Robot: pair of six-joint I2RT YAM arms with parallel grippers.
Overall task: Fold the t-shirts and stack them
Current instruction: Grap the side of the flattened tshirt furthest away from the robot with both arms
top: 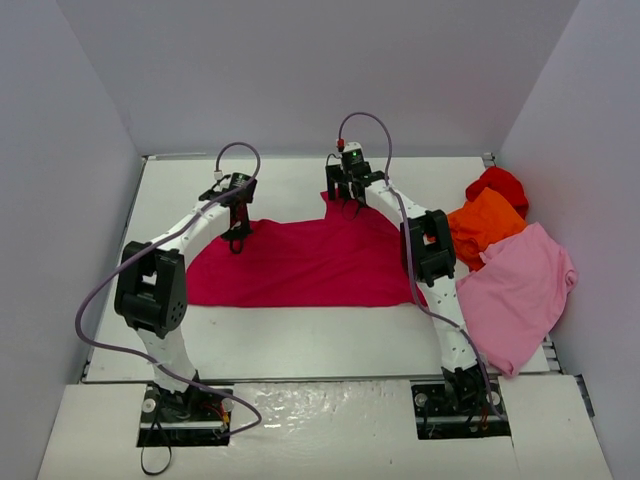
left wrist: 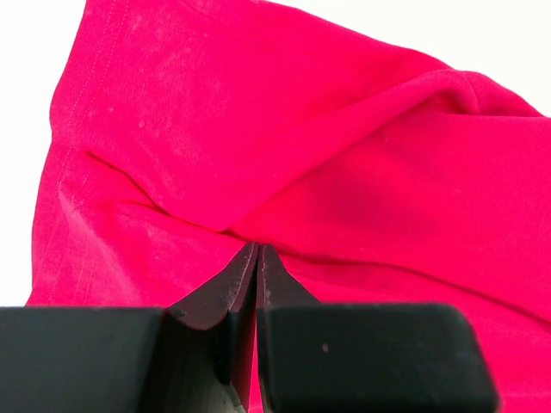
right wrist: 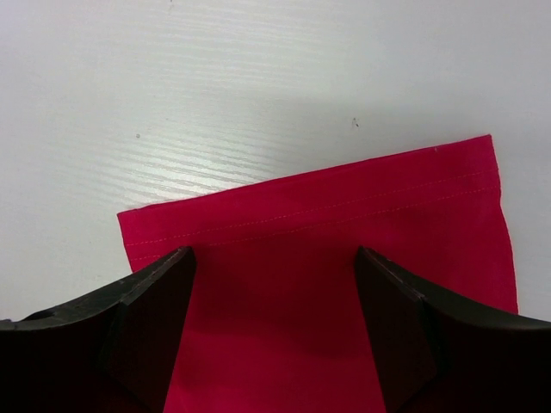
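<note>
The crimson-magenta t-shirt (top: 300, 268) lies spread mid-frame in the top view. The left gripper (top: 237, 238) is clamped on its upper-left edge; the right gripper (top: 352, 207) hangs wide open over the sleeve (right wrist: 344, 224) (upper centre), so lower squarely before closing

Bright, even overhead light; soft shadows; sharp.

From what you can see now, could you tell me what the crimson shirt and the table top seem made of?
The crimson shirt: soft matte cloth, probably cotton knit; it creases, with a stitched hem. The table top: hard white board, slightly glossy, finely streaked; perhaps laminate or paint.
</note>
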